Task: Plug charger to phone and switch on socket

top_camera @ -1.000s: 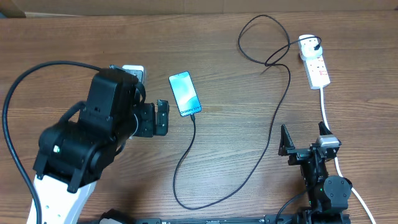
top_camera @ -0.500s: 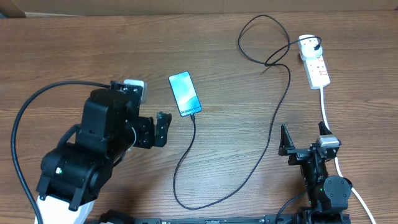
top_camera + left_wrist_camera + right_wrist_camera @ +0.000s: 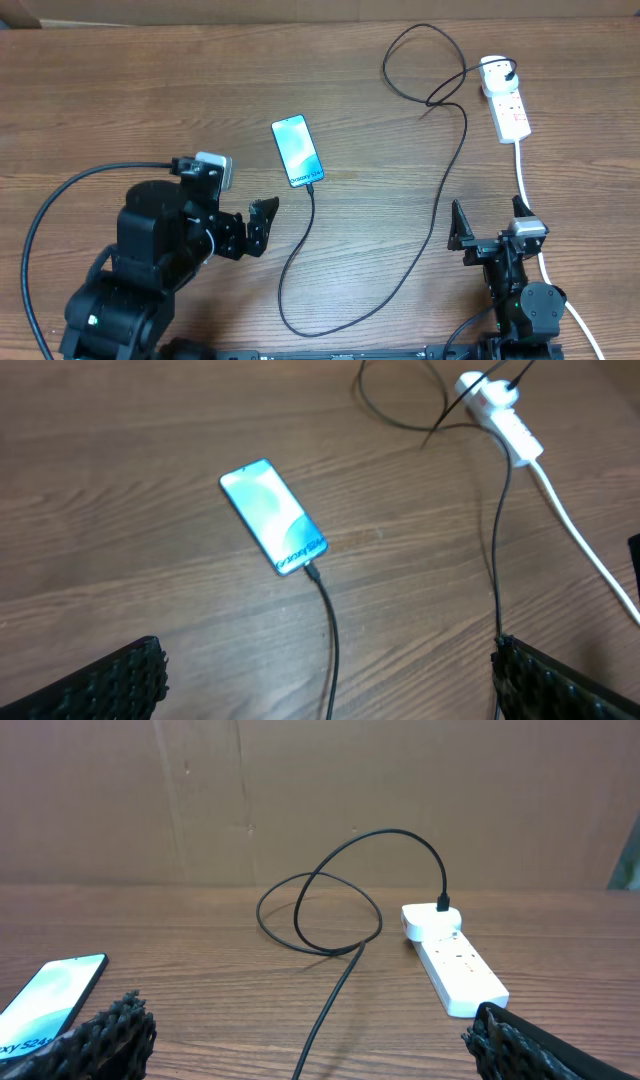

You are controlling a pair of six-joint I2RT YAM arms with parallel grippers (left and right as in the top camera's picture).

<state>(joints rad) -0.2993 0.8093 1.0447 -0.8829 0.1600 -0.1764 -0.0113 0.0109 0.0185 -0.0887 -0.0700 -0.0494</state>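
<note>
The phone (image 3: 297,150) lies screen up on the wooden table, also in the left wrist view (image 3: 273,516) and at the edge of the right wrist view (image 3: 45,999). The black charger cable (image 3: 430,225) has its tip in the phone's lower end and its plug in the white socket strip (image 3: 506,103). The cable (image 3: 330,630) and the strip (image 3: 500,410) show in the left wrist view, and both show in the right wrist view, cable (image 3: 330,1000) and strip (image 3: 455,960). My left gripper (image 3: 262,222) is open and empty, below-left of the phone. My right gripper (image 3: 480,240) is open and empty at the front right.
The socket's thick white cord (image 3: 528,190) runs down past my right arm. A cardboard wall (image 3: 320,800) stands behind the table's far edge. The black cable loops widely at the back (image 3: 420,65) near the strip.
My left arm has drawn back toward the front edge, away from the phone, with its gripper open. The phone, cable and right arm have not moved.
</note>
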